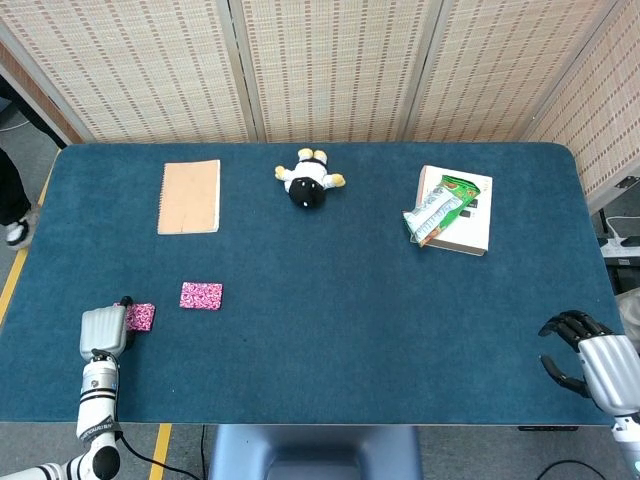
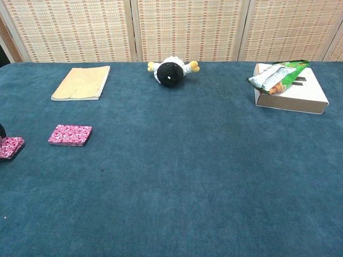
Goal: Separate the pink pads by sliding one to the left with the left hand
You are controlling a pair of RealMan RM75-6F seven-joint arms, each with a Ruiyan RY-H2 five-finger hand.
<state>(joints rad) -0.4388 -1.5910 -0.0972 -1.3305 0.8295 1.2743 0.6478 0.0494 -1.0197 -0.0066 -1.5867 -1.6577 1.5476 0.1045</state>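
Observation:
Two pink patterned pads lie apart on the blue table. One pad (image 1: 201, 296) (image 2: 70, 135) sits by itself left of centre. The other pad (image 1: 141, 317) (image 2: 10, 146) lies further left, with my left hand (image 1: 105, 331) against its left edge; dark fingertips touch it. In the chest view only a dark fingertip shows at the left border. My right hand (image 1: 590, 358) hovers at the table's front right corner, fingers curled loosely and holding nothing.
A tan notebook (image 1: 189, 196) (image 2: 81, 83) lies at the back left. A black-and-white plush toy (image 1: 309, 181) (image 2: 171, 72) sits at the back centre. A white box (image 1: 465, 227) (image 2: 300, 96) with a green snack bag (image 1: 438, 208) (image 2: 276, 75) on it is back right.

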